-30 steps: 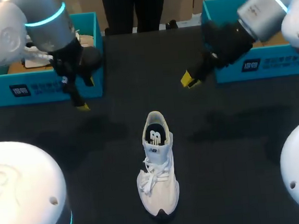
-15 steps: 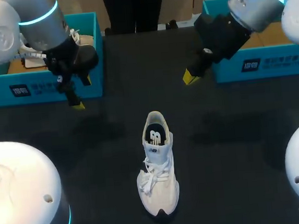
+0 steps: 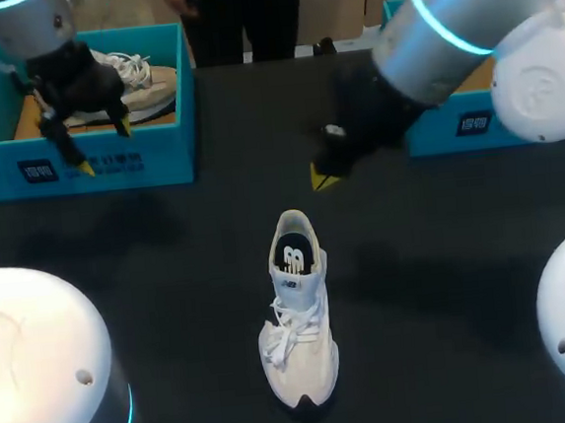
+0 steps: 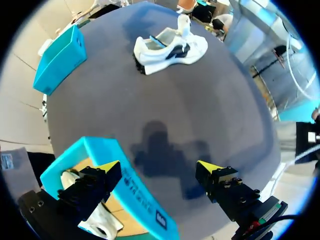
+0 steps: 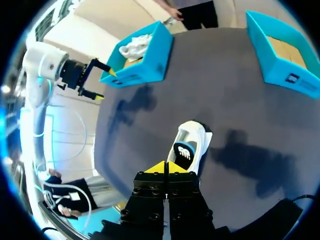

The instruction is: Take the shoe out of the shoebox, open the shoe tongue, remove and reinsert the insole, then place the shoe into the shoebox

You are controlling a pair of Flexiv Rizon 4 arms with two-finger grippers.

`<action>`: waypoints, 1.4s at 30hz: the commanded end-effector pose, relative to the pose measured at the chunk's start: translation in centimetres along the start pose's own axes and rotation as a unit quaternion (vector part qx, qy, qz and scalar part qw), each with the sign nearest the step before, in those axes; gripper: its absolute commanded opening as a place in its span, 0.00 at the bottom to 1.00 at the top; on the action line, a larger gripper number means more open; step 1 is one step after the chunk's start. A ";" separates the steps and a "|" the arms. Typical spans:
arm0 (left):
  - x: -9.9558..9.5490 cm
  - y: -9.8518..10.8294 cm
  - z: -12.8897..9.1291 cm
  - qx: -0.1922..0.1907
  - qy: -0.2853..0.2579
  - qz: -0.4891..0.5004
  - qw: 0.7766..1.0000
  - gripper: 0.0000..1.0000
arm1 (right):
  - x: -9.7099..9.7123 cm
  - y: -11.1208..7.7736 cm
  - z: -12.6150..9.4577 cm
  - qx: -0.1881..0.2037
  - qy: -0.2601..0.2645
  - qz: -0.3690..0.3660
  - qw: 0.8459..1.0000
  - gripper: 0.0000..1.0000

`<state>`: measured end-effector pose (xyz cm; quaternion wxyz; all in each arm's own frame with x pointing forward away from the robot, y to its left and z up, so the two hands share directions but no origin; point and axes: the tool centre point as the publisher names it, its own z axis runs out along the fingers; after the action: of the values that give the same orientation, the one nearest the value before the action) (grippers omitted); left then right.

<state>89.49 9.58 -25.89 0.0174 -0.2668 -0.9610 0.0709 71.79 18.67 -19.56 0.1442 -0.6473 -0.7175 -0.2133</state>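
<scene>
Dark tabletop (image 3: 168, 261), one white shoe (image 3: 295, 309) out of its box, and both our arms held above it.

We see the white shoe upright near the middle, toe towards the near edge, laces loose, touching neither gripper. Our left gripper (image 3: 104, 150) hangs at the far left with its fingers spread wide, one over the left shoebox (image 3: 159, 158) and one over the tabletop; that box holds another pale shoe (image 3: 142, 75). Our right gripper (image 3: 324, 175), yellow tips pressed together on nothing, hovers just beyond the heel. A second shoebox (image 3: 512, 122) stands far right.

The shoe (image 5: 192, 145) stands just ahead of the jaws, seemingly pressed together.
</scene>
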 end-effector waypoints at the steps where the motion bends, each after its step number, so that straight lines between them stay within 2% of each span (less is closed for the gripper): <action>1: -0.9 1.1 -0.2 0.008 0.022 0.007 1.000 1.00 | 1.5 -0.4 1.4 -0.009 -0.102 0.027 0.994 0.00; 3: -0.9 1.1 -0.2 0.008 0.022 0.007 1.000 1.00 | 1.4 -0.7 2.1 -0.017 -0.134 0.038 0.990 0.00; 5: -0.9 1.1 -0.2 0.008 0.022 0.007 1.000 1.00 | 1.3 -1.1 3.4 -0.016 -0.204 0.045 0.978 0.00; 17: -0.9 1.1 -0.2 0.008 0.022 0.007 1.000 1.00 | 1.3 -1.1 3.4 -0.016 -0.204 0.045 0.978 0.00; 23: -1.2 2.5 -0.7 0.035 0.012 0.021 0.999 1.00 | 0.8 -1.7 5.4 -0.045 -0.266 0.031 0.963 0.00; 25: -1.3 2.7 -0.7 0.035 0.014 0.017 0.999 1.00 | 0.6 -1.8 6.0 -0.048 -0.274 0.026 0.960 0.00; 26: -1.3 2.8 -0.6 0.041 0.021 0.023 0.999 1.00 | 0.5 -2.0 6.7 -0.054 -0.296 0.018 0.954 0.00; 29: -1.5 3.0 -0.7 0.038 0.026 0.018 0.999 1.00 | 0.4 -2.6 7.8 -0.066 -0.316 0.018 0.946 0.00; 42: -1.5 3.0 -0.7 0.038 0.026 0.018 0.999 1.00 | 0.0 -2.9 8.3 -0.071 -0.308 0.021 0.948 0.00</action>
<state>92.24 11.41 -25.68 0.0496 -0.2842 -0.9521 0.1014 70.18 21.92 -26.73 -0.1028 -0.6909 -0.7136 -0.0537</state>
